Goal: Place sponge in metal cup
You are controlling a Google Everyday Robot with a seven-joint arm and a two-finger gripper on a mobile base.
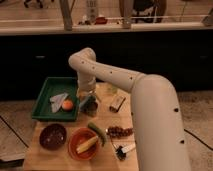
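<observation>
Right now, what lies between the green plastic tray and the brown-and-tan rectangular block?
The dull grey metal cup, with the end effector close above it, in the camera view.

The white arm (115,76) reaches forward and bends down, its pincer (88,100) hanging low, jaws apart.

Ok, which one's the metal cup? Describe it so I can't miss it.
Start at the green tray on the left of the wooden table. Off its right edge, right under the gripper, sits the metal cup. It is short and dull grey, unlike the pale green cup farther back and the brown-and-tan block to its right.
</observation>
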